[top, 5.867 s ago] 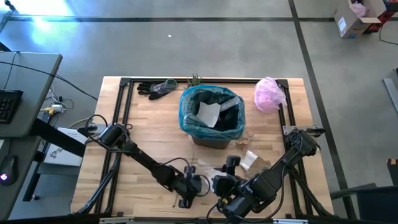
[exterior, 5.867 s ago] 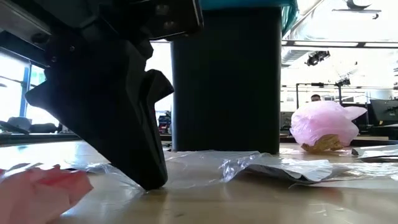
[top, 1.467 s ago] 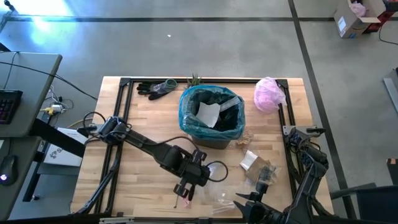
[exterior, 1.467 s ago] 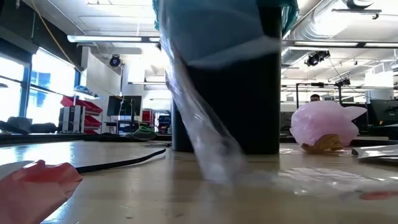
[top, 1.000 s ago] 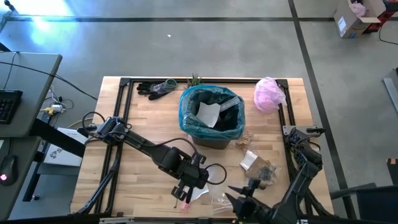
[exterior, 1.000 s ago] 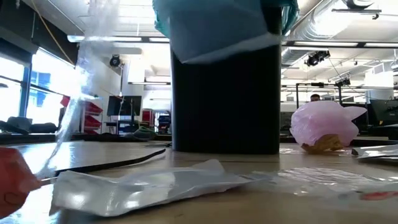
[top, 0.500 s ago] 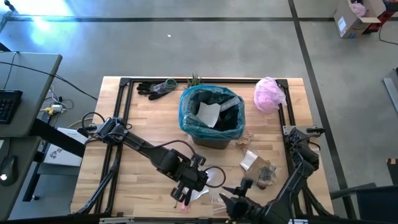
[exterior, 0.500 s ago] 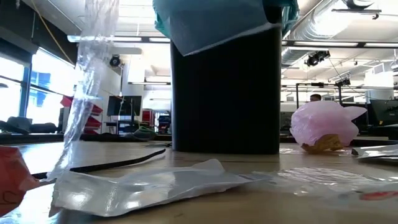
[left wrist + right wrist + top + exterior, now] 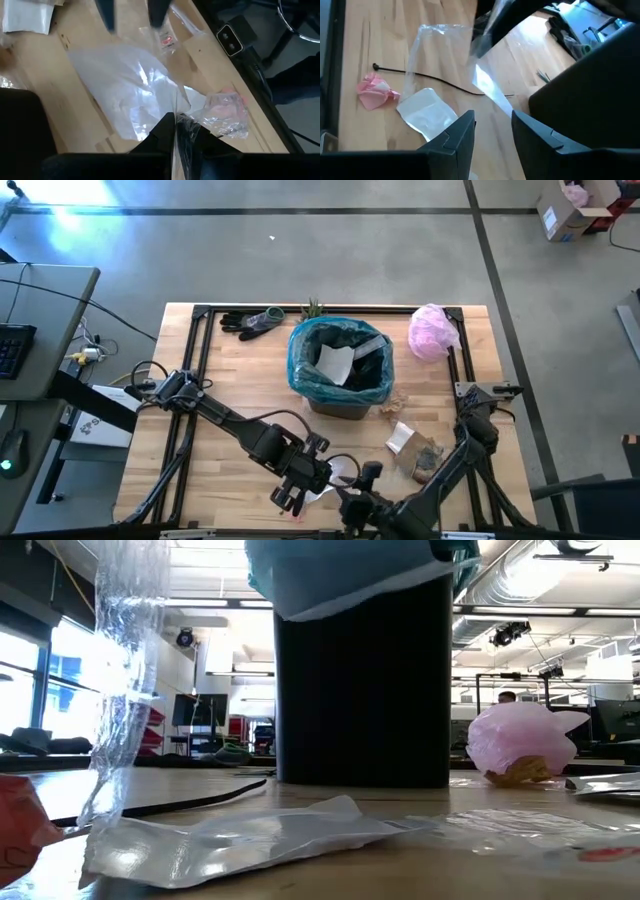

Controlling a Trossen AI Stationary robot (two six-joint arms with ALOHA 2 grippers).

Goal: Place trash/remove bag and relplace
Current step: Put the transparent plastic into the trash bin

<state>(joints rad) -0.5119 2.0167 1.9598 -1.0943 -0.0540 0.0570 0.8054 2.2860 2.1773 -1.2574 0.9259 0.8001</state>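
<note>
Left gripper (image 9: 174,131) jaws are pinching a clear plastic wrapper (image 9: 142,90) above the worktop (image 9: 230,370) at its near edge, right gripper (image 9: 492,125) jaws hovering spread.

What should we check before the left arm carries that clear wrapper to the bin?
1. Grip: left gripper has its jaws shut on the clear crinkly plastic wrapper. Ok.
2. Lift: the wrapper hangs down from above and its lower end is still at the wooden table. Not ok.
3. Target: the dark bin with the teal plastic liner stands upright with its mouth open. Ok.
4. Path: the right gripper, jaws apart and empty, is close to the left gripper at the table's near edge. Cannot tell if clear.
5. Leftovers: the silvery flat wrapper and pink crumpled scrap still lie on the table. Not ok.
</note>
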